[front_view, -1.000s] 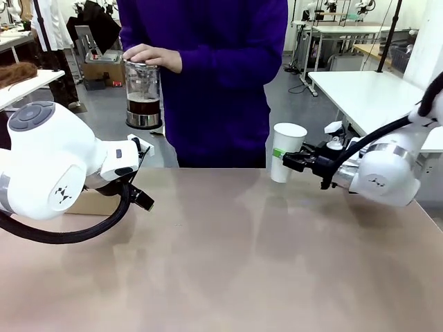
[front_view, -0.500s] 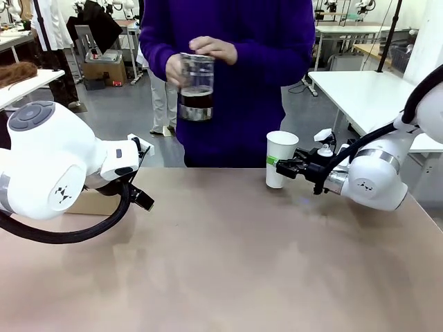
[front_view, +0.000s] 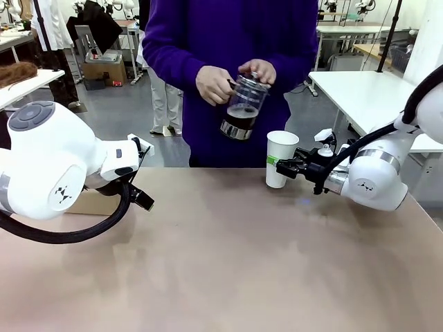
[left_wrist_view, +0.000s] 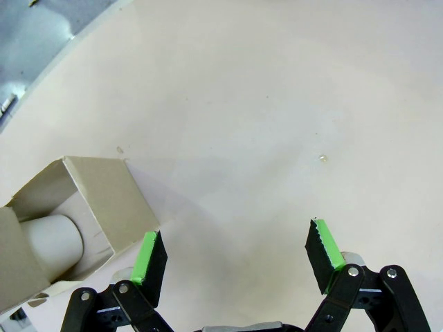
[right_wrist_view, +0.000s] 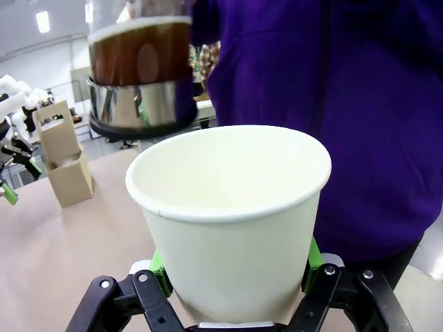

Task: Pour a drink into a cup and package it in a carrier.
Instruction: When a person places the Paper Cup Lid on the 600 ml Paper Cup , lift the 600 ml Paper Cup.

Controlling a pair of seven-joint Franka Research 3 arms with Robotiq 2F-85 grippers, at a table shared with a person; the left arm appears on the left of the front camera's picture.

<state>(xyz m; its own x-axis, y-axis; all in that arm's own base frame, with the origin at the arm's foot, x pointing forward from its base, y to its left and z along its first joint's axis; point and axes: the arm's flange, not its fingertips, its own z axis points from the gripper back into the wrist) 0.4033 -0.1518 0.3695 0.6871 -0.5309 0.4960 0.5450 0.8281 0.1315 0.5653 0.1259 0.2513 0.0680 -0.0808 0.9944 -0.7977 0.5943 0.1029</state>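
**Right pincer holds the cup under a tilted pitcher**

The right pincer (front_view: 277,163) is clamped on the cup (front_view: 282,153), a green pad pressed to each side of its lower half, as the right wrist view shows (right_wrist_view: 235,268). The right arm comes in low from the right, its forearm roughly level and its fingers pointing toward picture left. The cup (right_wrist_view: 232,207) stands upright near the far edge of the surface (front_view: 228,263). Its mouth is open and its inside is plain white. I cannot tell whether its base touches the surface.

Above the cup and slightly to picture left, a person in a purple top holds the pitcher (front_view: 242,109) with 2 hands. 1 hand (front_view: 213,84) is at its side and the other hand (front_view: 258,70) lies over the lid. The pitcher leans with its top toward the cup, and the drink (front_view: 240,119) fills its lower part. From the right wrist, the pitcher (right_wrist_view: 138,76) hangs close behind the cup's rim, with the drink (right_wrist_view: 138,59) above the metal band.

The left pincer (left_wrist_view: 235,256) is spread wide with nothing between its pads, pointing down at bare surface (left_wrist_view: 242,104). The left arm's bulky white joint sits over the near-left of the surface, with a black cable looped beneath it.

The carrier (left_wrist_view: 83,200) stands just beside 1 left finger, with a pale rounded shape (left_wrist_view: 52,242) in its open compartment. It also appears far off across the surface (right_wrist_view: 66,173). White tables stand behind the person.
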